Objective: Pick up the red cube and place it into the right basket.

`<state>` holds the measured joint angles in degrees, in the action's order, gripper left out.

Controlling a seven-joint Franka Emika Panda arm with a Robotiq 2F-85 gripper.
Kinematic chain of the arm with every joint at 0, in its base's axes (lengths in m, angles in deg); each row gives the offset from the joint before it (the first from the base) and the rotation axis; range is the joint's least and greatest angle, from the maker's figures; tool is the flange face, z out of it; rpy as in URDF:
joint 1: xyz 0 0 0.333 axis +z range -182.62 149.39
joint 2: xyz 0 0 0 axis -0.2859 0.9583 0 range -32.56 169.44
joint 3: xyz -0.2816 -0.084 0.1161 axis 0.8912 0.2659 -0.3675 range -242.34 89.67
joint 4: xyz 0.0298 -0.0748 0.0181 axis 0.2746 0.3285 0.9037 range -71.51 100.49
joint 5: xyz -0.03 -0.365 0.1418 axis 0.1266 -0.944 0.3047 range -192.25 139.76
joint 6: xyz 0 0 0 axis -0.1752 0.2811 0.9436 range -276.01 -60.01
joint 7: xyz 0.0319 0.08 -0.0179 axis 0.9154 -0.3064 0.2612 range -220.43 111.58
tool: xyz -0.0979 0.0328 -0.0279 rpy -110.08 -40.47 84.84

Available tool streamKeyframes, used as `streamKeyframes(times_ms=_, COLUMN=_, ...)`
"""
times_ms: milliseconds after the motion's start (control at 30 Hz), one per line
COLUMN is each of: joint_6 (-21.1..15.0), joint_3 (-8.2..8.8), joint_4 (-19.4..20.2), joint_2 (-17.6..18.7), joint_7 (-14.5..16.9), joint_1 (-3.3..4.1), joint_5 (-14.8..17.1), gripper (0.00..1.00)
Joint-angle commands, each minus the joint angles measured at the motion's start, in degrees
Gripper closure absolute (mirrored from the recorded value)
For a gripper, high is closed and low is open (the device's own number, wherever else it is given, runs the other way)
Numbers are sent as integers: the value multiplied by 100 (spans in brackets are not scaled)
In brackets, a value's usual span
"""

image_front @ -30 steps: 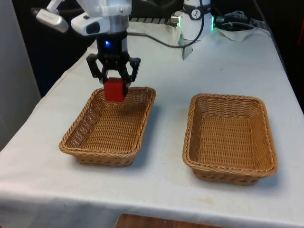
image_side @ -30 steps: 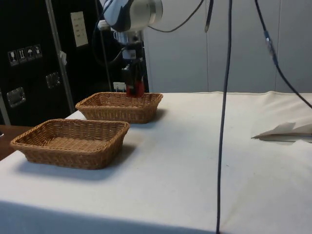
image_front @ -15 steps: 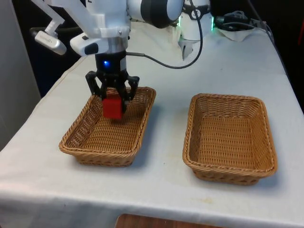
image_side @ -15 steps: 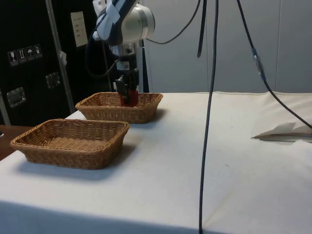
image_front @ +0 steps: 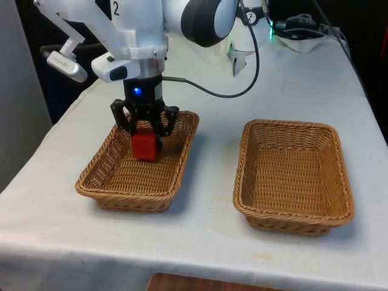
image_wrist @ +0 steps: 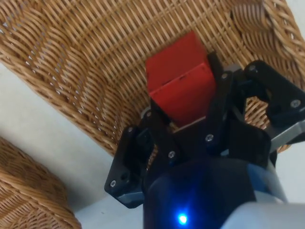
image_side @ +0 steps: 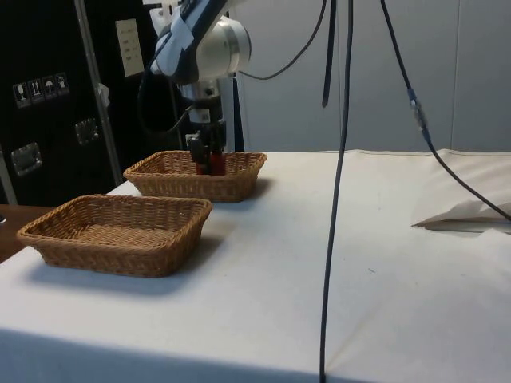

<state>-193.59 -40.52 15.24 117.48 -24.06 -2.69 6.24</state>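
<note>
On white-clothed table [image_front: 212, 224], pincer [image_front: 145, 134] clamped on red cube [image_front: 145, 146] (inside basket [image_front: 103, 170] at front view's left).

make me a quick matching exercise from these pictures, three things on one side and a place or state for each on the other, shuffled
Things:
1. red cube
2. basket on the front view's right
3. basket on the front view's left

Places or states:
A. holds nothing
B. clamped between the fingers of the gripper
C. has the gripper lowered into it

Pairs: 1-B, 2-A, 3-C
</note>
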Motion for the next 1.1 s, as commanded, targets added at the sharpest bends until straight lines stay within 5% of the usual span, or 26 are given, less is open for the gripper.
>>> streamKeyframes(times_ms=0, joint_6=34, joint_3=0, joint_4=-29, joint_2=6, joint_7=-11, joint_1=-23, joint_5=11, gripper=98)
streamKeyframes(times_ms=233, joint_6=17, joint_3=11, joint_4=-17, joint_2=6, joint_7=-11, joint_1=-11, joint_5=6, gripper=90)
streamKeyframes(times_ms=300, joint_6=11, joint_3=11, joint_4=-11, joint_2=6, joint_7=-11, joint_1=-6, joint_5=6, gripper=73)
streamKeyframes(times_ms=333, joint_6=11, joint_3=11, joint_4=-11, joint_2=6, joint_7=-11, joint_1=-6, joint_5=6, gripper=49)
streamKeyframes(times_ms=500, joint_6=0, joint_3=11, joint_4=-6, joint_2=6, joint_7=-6, joint_1=0, joint_5=0, gripper=3)
streamKeyframes(times_ms=733, joint_6=11, joint_3=17, joint_4=-6, joint_2=0, joint_7=-11, joint_1=-6, joint_5=6, gripper=0)
streamKeyframes(times_ms=800, joint_6=46, joint_3=69, joint_4=40, joint_2=-97, joint_7=-63, joint_1=46, joint_5=-23, gripper=0)
streamKeyframes(times_ms=833, joint_6=0, joint_3=23, joint_4=-6, joint_2=-11, joint_7=-23, joint_1=6, joint_5=0, gripper=0)
streamKeyframes(times_ms=867, joint_6=57, joint_3=86, joint_4=57, joint_2=-138, joint_7=-92, joint_1=69, joint_5=-29, gripper=0)
streamKeyframes(times_ms=1067, joint_6=69, joint_3=143, joint_4=223, joint_2=-413, joint_7=-269, joint_1=183, joint_5=-69, gripper=0)
